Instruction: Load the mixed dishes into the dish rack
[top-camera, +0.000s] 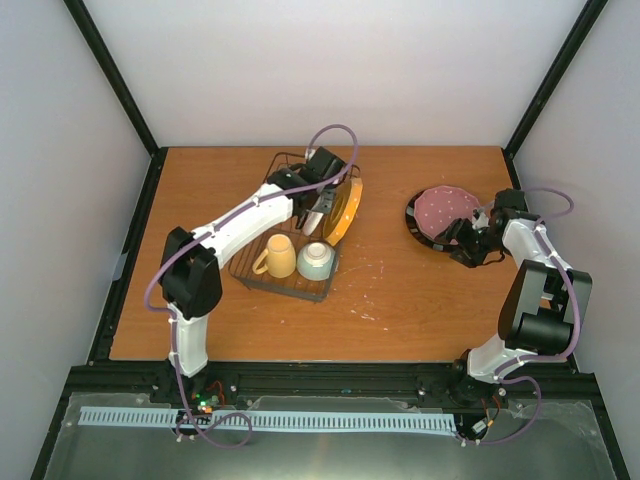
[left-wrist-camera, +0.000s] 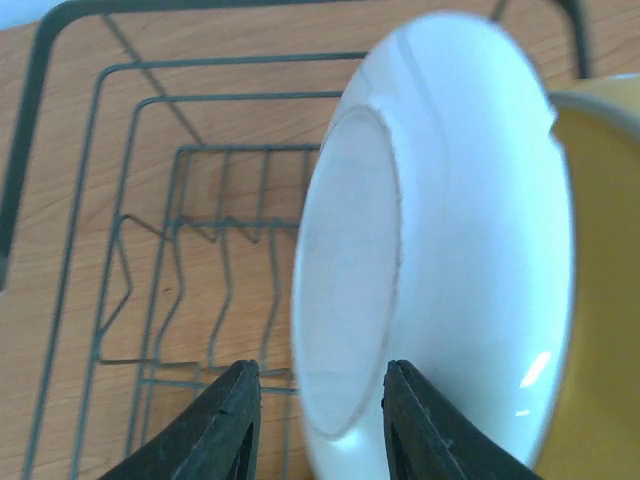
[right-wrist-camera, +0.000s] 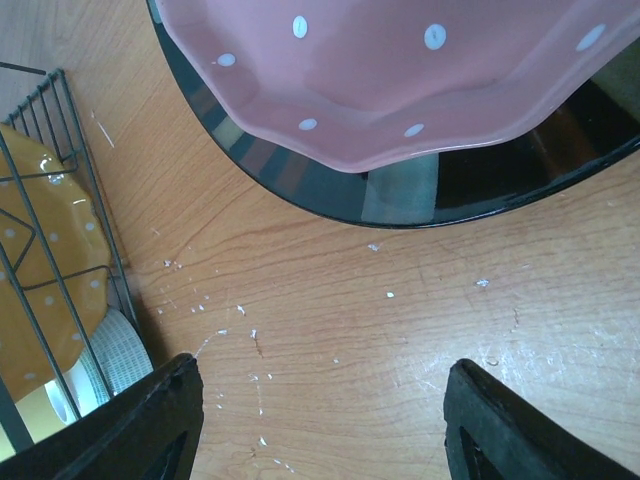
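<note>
The dark wire dish rack (top-camera: 262, 273) holds a yellow mug (top-camera: 277, 257) and a pale mint bowl (top-camera: 317, 261) at its near end. An orange dotted plate (top-camera: 349, 208) stands on edge at its far right side. Beside it stands a plate with a white underside (left-wrist-camera: 440, 220). My left gripper (top-camera: 318, 212) (left-wrist-camera: 320, 410) is open, its jaws straddling that plate's rim, with a gap at the left finger. My right gripper (top-camera: 465, 243) (right-wrist-camera: 320, 420) hangs open over bare wood, just short of a pink dotted plate (right-wrist-camera: 400, 70) lying on a dark-rimmed plate (right-wrist-camera: 400, 195).
The rack's wire dividers (left-wrist-camera: 200, 290) to the left of the white plate hold nothing. White crumbs (right-wrist-camera: 240, 320) speckle the wood between the rack (right-wrist-camera: 60, 190) and the stacked plates. Black frame rails (top-camera: 130, 250) border the table.
</note>
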